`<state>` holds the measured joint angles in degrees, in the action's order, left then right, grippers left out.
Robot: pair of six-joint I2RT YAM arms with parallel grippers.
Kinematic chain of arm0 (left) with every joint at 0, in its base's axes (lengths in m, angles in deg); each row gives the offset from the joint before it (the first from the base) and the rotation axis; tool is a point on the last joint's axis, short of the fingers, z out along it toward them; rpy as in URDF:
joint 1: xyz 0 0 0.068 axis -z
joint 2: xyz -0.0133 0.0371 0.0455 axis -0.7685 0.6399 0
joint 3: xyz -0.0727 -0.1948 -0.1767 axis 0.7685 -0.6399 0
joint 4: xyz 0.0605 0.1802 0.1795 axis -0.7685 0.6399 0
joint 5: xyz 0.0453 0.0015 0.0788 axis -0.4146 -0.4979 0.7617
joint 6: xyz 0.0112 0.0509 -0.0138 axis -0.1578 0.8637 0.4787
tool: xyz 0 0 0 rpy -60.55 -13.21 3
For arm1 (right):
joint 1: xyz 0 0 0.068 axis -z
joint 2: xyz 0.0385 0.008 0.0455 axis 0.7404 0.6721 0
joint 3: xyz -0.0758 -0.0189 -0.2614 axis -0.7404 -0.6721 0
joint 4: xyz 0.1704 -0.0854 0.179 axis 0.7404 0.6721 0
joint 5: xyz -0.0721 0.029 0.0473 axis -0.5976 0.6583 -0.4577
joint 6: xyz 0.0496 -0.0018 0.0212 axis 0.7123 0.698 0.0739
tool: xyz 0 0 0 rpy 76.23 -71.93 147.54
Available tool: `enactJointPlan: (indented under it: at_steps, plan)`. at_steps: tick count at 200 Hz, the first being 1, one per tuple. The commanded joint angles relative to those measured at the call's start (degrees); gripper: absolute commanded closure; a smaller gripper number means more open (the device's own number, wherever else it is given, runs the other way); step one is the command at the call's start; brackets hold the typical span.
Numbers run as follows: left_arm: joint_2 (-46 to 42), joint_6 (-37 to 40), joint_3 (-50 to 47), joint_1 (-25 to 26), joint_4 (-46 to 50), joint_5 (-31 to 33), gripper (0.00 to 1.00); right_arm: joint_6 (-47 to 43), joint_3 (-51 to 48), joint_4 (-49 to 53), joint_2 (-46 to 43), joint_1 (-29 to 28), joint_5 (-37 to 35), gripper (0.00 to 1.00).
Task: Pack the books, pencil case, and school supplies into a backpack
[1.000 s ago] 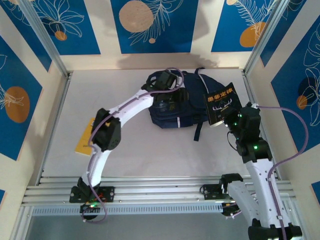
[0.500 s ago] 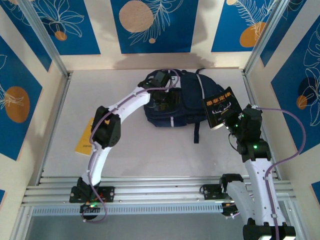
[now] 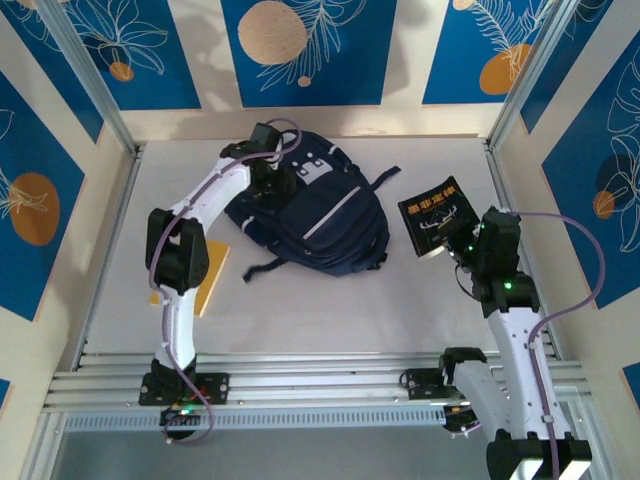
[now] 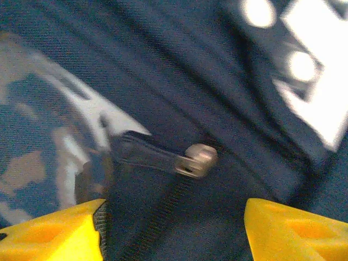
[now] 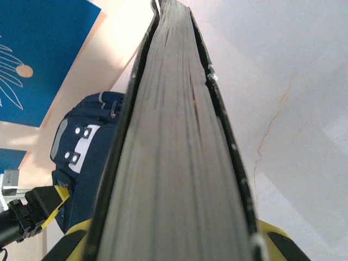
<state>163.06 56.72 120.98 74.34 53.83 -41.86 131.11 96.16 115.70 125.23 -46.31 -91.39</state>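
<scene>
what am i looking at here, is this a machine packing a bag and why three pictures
Two robot arms are bolted at the near edge of a table. One picture is from a fixed camera above; the other two come from a camera on each wrist. On the table lie a navy backpack and a yellow-orange book, partly under the left arm. The left gripper is open, right at the backpack's zipper pull. The right gripper is clamped on a black book with a yellow title; its wrist camera looks along the page edges.
</scene>
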Motion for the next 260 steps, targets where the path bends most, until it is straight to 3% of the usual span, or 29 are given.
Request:
enactJointPlan:
  at_steps: [1,21,44,123,164,197,224,232,240,260]
  plan:
    - [-4.1,6.6,0.0,4.0,-0.7,-9.4,0.34,-2.5,3.0,-5.3,-0.4,-0.6,4.7,1.00]
    - [-3.0,8.0,0.3,4.0,-1.8,-17.9,0.34,-3.3,2.9,-4.8,-0.6,-0.9,5.7,1.00]
    - [-2.3,8.6,-0.9,4.7,-2.8,-22.9,0.35,-3.8,2.6,-4.2,-1.2,-0.9,6.1,1.00]
    - [1.3,8.4,-2.6,7.8,-4.6,-31.0,0.46,-3.1,0.3,-5.1,-1.2,-0.9,8.1,1.00]
    - [2.2,8.5,-3.0,9.2,-4.5,-32.2,0.53,-2.3,-0.6,-5.5,-0.7,-0.6,9.0,1.00]
    - [2.7,8.6,-4.1,10.3,-4.9,-33.1,0.70,-1.6,-1.3,-5.7,-0.7,-0.4,9.3,1.00]
    - [4.2,9.0,-2.7,10.7,-3.0,-27.5,0.78,-0.7,-1.8,-6.0,-0.8,-0.3,10.2,1.00]
    - [4.9,9.3,-1.4,10.7,-1.6,-25.2,0.86,-0.4,-1.6,-6.0,-0.8,-0.3,10.6,1.00]
    - [5.4,9.6,0.3,10.7,0.1,-23.5,1.00,-0.4,-1.6,-5.9,-1.1,-0.3,11.0,1.00]
    - [3.2,8.9,1.8,10.7,1.0,-22.8,1.00,-1.0,-1.0,-4.2,-2.0,-0.3,11.2,1.00]
